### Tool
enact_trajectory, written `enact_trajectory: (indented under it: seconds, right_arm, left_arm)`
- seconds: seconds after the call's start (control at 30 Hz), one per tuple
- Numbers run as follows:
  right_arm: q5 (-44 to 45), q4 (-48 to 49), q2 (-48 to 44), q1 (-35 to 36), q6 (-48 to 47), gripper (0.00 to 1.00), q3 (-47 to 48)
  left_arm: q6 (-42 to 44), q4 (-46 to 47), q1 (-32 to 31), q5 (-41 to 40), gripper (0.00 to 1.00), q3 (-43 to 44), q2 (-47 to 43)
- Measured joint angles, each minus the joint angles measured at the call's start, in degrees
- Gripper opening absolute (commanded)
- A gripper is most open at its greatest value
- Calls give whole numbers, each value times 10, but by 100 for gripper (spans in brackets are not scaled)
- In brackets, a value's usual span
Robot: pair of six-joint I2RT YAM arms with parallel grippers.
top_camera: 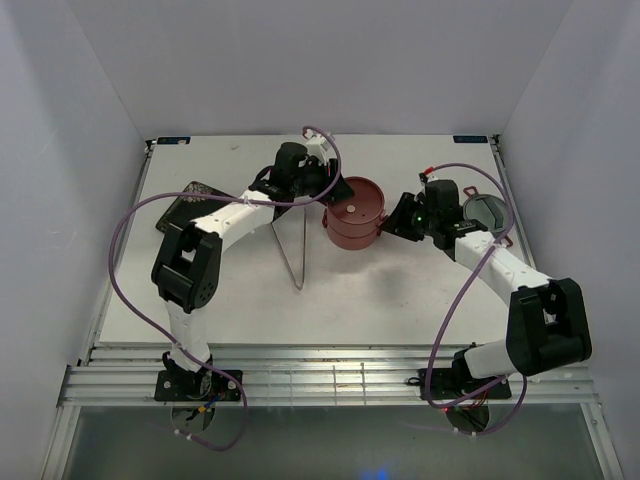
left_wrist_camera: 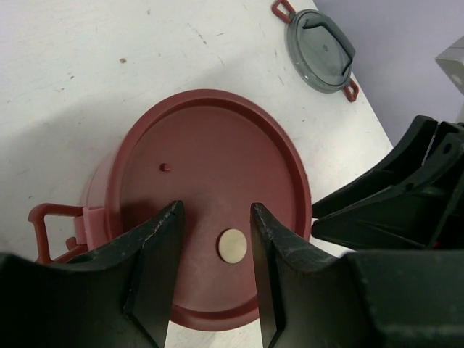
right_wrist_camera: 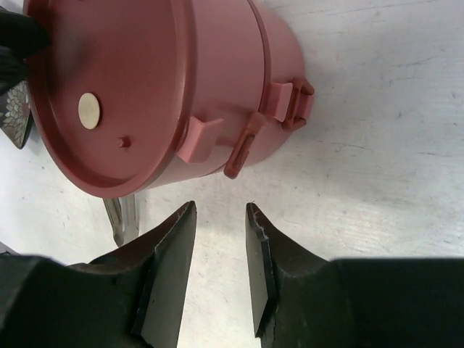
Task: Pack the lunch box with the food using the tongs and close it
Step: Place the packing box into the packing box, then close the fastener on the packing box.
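The lunch box (top_camera: 354, 213) stands stacked mid-table, a dusty-red round container with its flat lid (left_wrist_camera: 210, 181) on. My left gripper (left_wrist_camera: 216, 206) hovers open over the lid, a pale round spot (left_wrist_camera: 232, 245) between its fingers, gripping nothing. It comes in from the box's left (top_camera: 328, 188). My right gripper (right_wrist_camera: 220, 210) is open and empty, just short of the box's side wall (right_wrist_camera: 239, 65) and its clasp (right_wrist_camera: 245, 145), on the box's right (top_camera: 398, 218). The silver tongs (top_camera: 296, 250) lie on the table left of the box, one tip (right_wrist_camera: 122, 217) showing beside it. No food is in view.
A dark patterned square plate (top_camera: 190, 202) sits at the left under the left arm. A grey round lid with red tabs (top_camera: 487, 210) lies right of the right gripper, also in the left wrist view (left_wrist_camera: 322, 51). White walls close in the table on three sides.
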Motion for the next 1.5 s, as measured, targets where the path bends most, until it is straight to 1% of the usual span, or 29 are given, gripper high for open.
enact_trajectory:
  seconds: [0.23,0.47,0.67,0.7,0.9,1.5]
  right_arm:
    - [14,41,23,5,6,38,-2]
    - [37,47,57,5,5,31,4]
    - [43,47,68,5,-3,21,24]
    - [43,47,71,5,-4,18,28]
    - [51,49,86,5,-5,10,43]
    - [57,44,103,5,-21,8,64]
  left_arm:
    - [0,7,1,-3,51,-14,4]
    - [0,9,1,-5,51,-15,4]
    - [0,16,1,-5,50,-20,4]
    - [0,19,1,-5,50,-21,4]
    - [-2,24,1,-5,50,-25,4]
    - [-9,28,1,-5,50,-29,2]
